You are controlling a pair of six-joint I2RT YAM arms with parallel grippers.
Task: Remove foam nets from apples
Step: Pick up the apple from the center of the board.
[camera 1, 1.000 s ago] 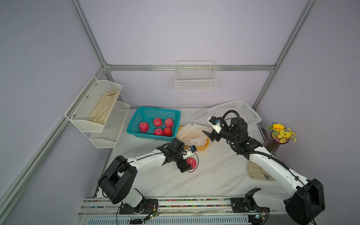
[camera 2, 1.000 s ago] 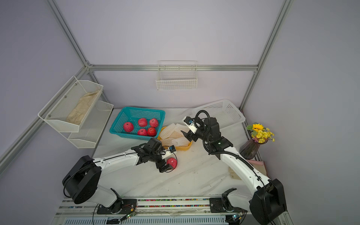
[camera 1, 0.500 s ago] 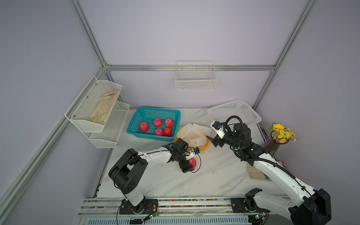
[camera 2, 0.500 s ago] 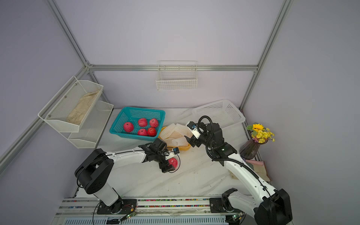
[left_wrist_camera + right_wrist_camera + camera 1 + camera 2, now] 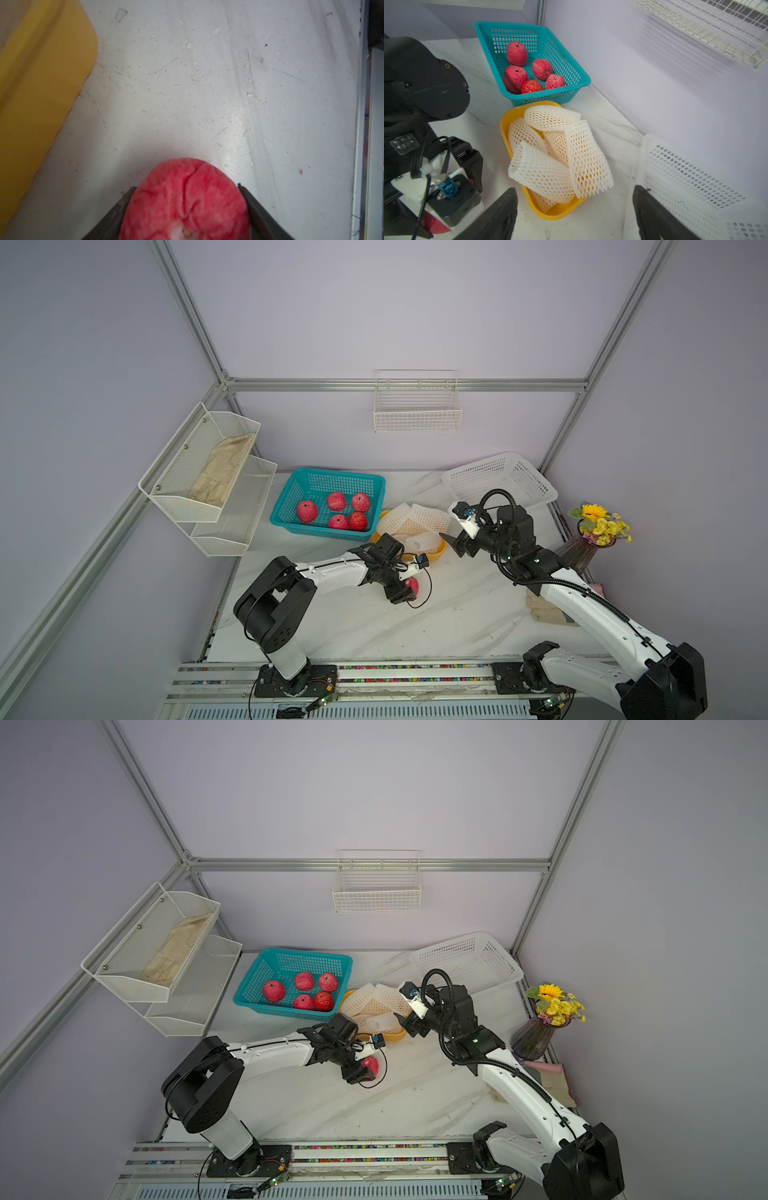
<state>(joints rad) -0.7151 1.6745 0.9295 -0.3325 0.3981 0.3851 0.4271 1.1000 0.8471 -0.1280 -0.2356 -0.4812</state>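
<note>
You had the left claw (image 5: 186, 186) clamped on 1 apple (image 5: 187, 205), lower middle of the left wrist view; the right claw (image 5: 574, 188) stood spread apart.

The desk (image 5: 457, 614) is white with grey marble veins, and the left wrist view shows it scuffed and scratched. At the back stands a teal basket (image 5: 320, 531), a yellow tray (image 5: 437, 550) touching its front corner, and a white lattice basket (image 5: 498, 481) in the far corner. A dark vase (image 5: 575, 549) and folded cloths (image 5: 548, 610) sit along one side edge. A bare apple (image 5: 411, 584) is in the left claw mid-desk.
</note>
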